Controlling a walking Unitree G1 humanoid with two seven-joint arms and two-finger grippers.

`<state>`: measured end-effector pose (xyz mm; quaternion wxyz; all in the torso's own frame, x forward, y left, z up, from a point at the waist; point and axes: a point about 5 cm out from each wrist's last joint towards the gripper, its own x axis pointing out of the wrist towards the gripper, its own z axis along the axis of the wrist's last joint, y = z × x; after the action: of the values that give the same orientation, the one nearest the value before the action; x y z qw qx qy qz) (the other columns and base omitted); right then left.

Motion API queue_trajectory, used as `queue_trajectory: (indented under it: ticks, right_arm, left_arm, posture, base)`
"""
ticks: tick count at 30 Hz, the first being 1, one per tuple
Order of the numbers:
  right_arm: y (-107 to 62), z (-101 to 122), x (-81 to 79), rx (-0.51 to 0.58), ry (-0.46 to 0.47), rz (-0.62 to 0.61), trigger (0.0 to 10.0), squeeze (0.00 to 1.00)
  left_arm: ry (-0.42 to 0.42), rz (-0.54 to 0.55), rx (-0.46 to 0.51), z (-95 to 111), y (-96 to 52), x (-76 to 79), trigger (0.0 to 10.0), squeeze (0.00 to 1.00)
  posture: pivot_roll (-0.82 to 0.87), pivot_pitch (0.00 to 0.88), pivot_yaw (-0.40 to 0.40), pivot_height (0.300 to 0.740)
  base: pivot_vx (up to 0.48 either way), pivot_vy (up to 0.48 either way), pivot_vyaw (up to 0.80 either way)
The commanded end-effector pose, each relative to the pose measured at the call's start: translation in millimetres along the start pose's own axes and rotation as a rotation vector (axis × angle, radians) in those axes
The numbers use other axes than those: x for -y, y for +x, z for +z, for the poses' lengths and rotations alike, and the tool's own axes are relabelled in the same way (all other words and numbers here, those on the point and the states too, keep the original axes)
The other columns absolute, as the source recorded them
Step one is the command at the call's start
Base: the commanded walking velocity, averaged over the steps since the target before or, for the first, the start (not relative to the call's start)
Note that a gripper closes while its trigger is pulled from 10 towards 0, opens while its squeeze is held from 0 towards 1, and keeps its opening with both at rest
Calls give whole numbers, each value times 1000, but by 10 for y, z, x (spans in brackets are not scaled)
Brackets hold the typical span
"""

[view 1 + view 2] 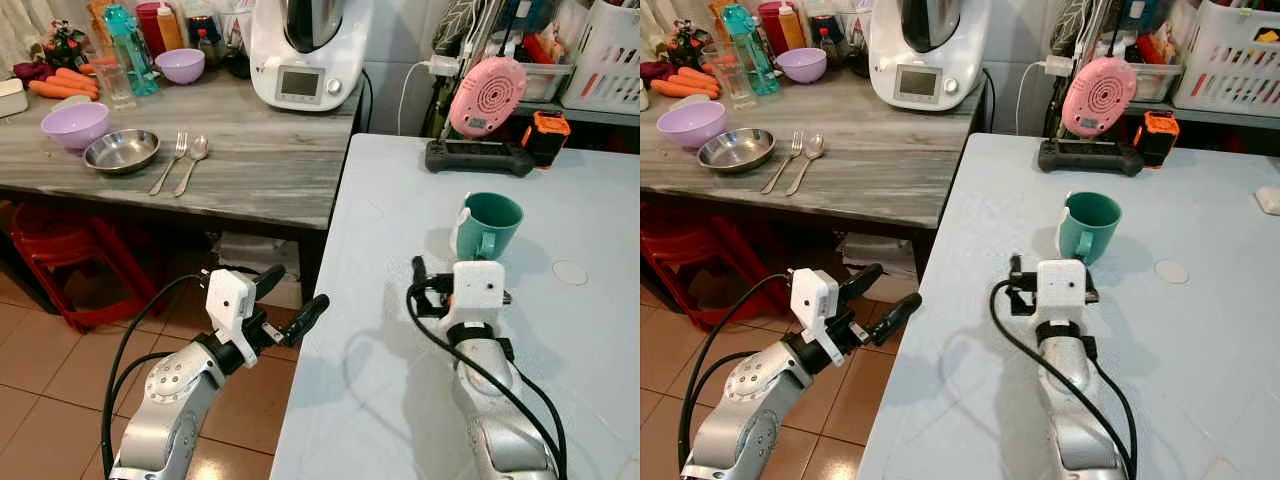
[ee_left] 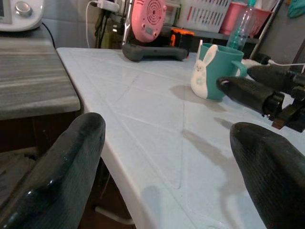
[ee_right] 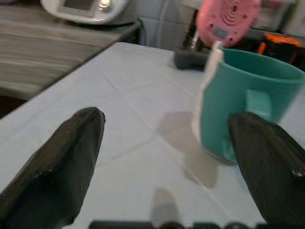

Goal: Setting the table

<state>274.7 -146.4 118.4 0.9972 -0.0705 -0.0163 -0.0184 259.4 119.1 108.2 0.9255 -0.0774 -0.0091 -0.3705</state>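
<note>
Ahead of the left gripper (image 1: 285,305), past its wide-spread, empty fingers, lies the white table's edge (image 1: 330,270); a careless swing could knock against it. Just beyond the right gripper (image 3: 167,157), whose fingers are also wide apart and hold nothing, stands the teal bunny mug (image 1: 490,226), upright and untouched. Advancing off-centre, one finger could likely tip or shove it.

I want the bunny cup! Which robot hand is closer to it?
Right. The right gripper sits open just in front of the cup; the left gripper hangs off the table's edge, farther away.
</note>
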Motion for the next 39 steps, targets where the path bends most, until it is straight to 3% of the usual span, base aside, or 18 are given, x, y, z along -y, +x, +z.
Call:
queue_trajectory:
  ticks: [1,9,21,29,37,39]
  right_arm:
    - [-22,93,40,41,-8,-9,10000,0]
    - [-214,99,283,56,-65,-127,10000,0]
    - [-219,1,458,4,-29,-258,10000,0]
    - [-96,-62,543,-19,-11,-296,10000,0]
    - [143,-103,532,-38,3,-264,10000,0]
    - [267,-97,471,-42,1,-226,10000,0]
  left_arm:
    - [7,6,-18,-37,4,-13,10000,0]
    - [8,19,-16,-56,66,-42,10000,0]
    - [21,31,-12,-43,110,-89,10000,0]
    - [27,37,-14,-47,109,-102,10000,0]
    - [29,41,-13,-28,114,-97,10000,0]
    - [30,40,-15,-24,101,-89,10000,0]
  posture:
    - [-99,14,23,740]
    - [-118,8,34,740]
    - [-117,12,48,740]
    - [-115,19,52,740]
    - [-97,36,53,740]
    - [-86,43,49,740]
  base:
    - [0,0,0]
    - [0,0,0]
    - [0,0,0]
    - [0,0,0]
    - [0,0,0]
    - [0,0,0]
